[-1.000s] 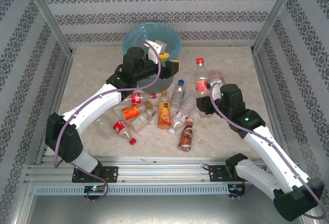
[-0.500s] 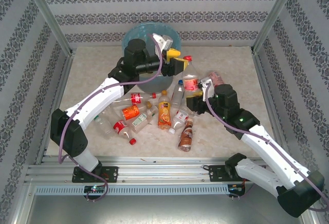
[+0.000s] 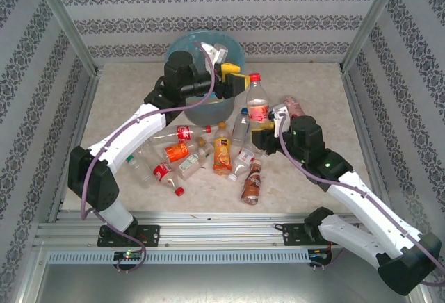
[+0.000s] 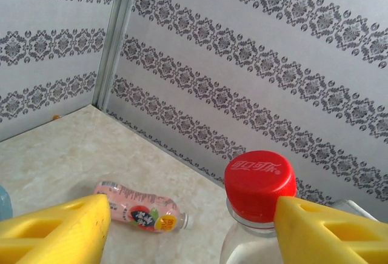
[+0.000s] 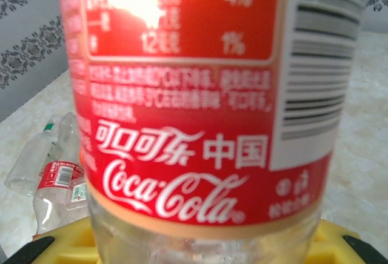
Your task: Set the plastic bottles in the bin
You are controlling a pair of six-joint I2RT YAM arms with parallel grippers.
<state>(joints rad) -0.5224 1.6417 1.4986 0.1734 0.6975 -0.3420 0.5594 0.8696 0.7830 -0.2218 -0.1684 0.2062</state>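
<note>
A clear Coca-Cola bottle (image 3: 257, 105) with a red label and red cap (image 4: 259, 182) stands upright in the air just right of the bin (image 3: 182, 44). My right gripper (image 3: 267, 131) is shut on its lower part; in the right wrist view the label (image 5: 194, 125) rises above the yellow fingers (image 5: 57, 246). My left gripper (image 3: 239, 81) is open beside the bin's right rim, level with the cap. The cap sits between its yellow fingers (image 4: 60, 231), close against the right one. Several more bottles (image 3: 208, 151) lie in a heap on the table.
A pink-labelled bottle (image 4: 139, 212) lies alone on the table to the right of the held one, pink bottle (image 3: 293, 103). Patterned walls and metal posts close in the table on three sides. Bare table lies at the back right.
My right gripper has carried the Coca-Cola bottle left towards the bin and stood it upright. The left gripper has risen a little and turned, and now its fingers flank the cap.
</note>
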